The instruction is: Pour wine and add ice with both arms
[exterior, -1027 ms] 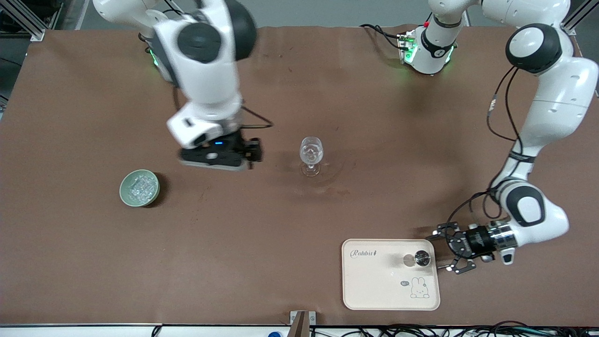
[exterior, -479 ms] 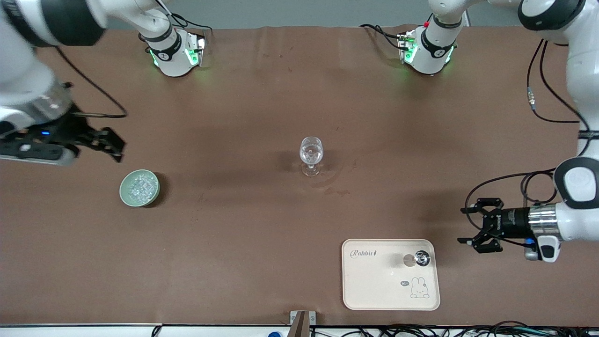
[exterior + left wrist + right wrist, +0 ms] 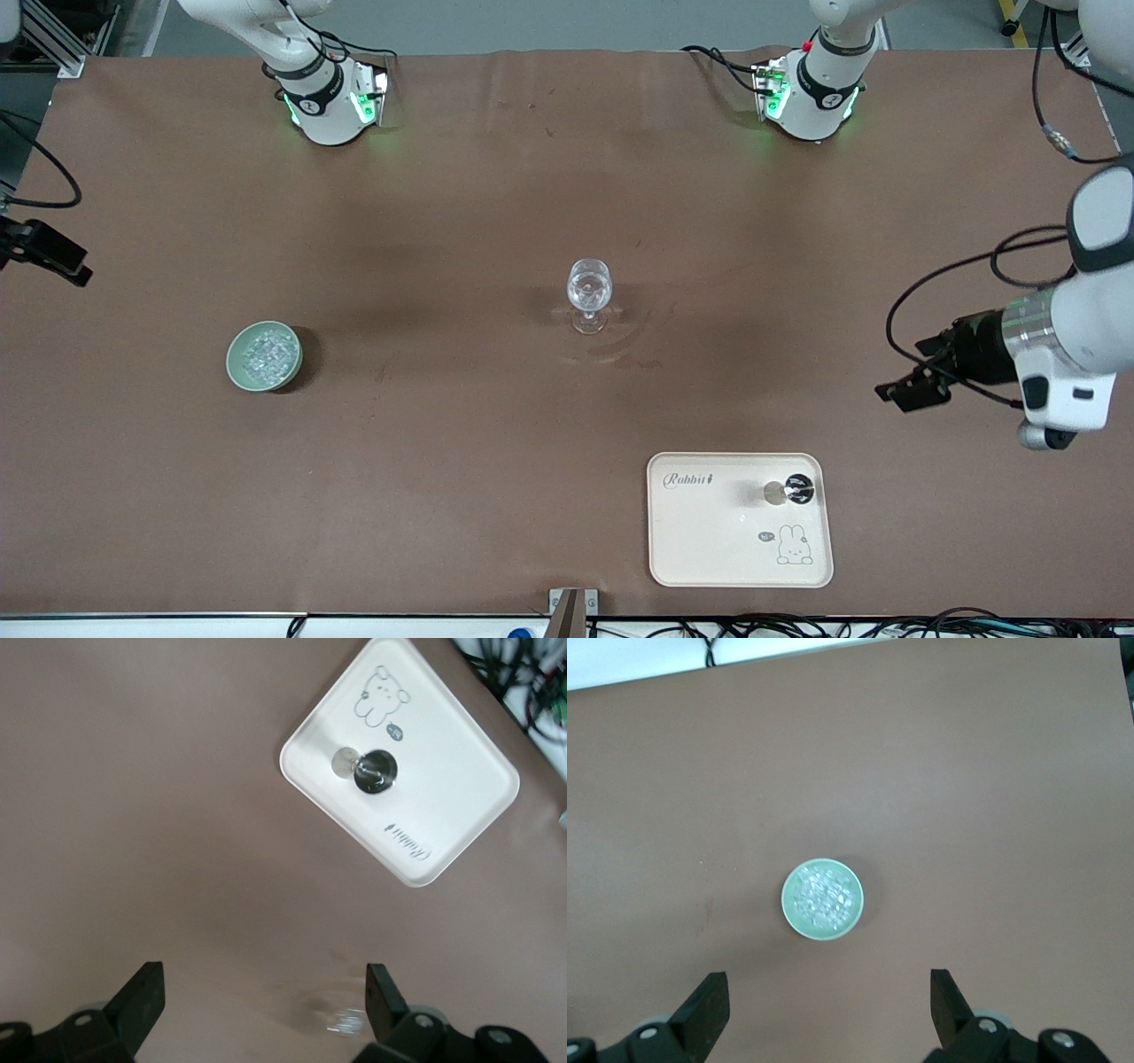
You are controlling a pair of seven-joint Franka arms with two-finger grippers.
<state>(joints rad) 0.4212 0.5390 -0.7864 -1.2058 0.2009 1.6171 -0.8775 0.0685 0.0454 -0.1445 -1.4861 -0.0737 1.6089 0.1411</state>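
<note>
You have a wide matte brown table (image 3: 461, 443) with both white arms pulled out to the frame's edges: the left gripper (image 3: 912, 386) hangs at the right edge above bare table with its black fingers spread wide and empty, and the right gripper (image 3: 44, 252) at the left edge is likewise spread. At lower right lies a cream rounded-rectangle tray (image 3: 709, 540) carrying a small round black-and-chrome stopper (image 3: 798, 488). At centre stands a clear stemmed wine glass (image 3: 589, 294), and at left the round pale green bowl (image 3: 237, 372) holds the ice (image 3: 265, 354), a heap of glassy cubes.
</note>
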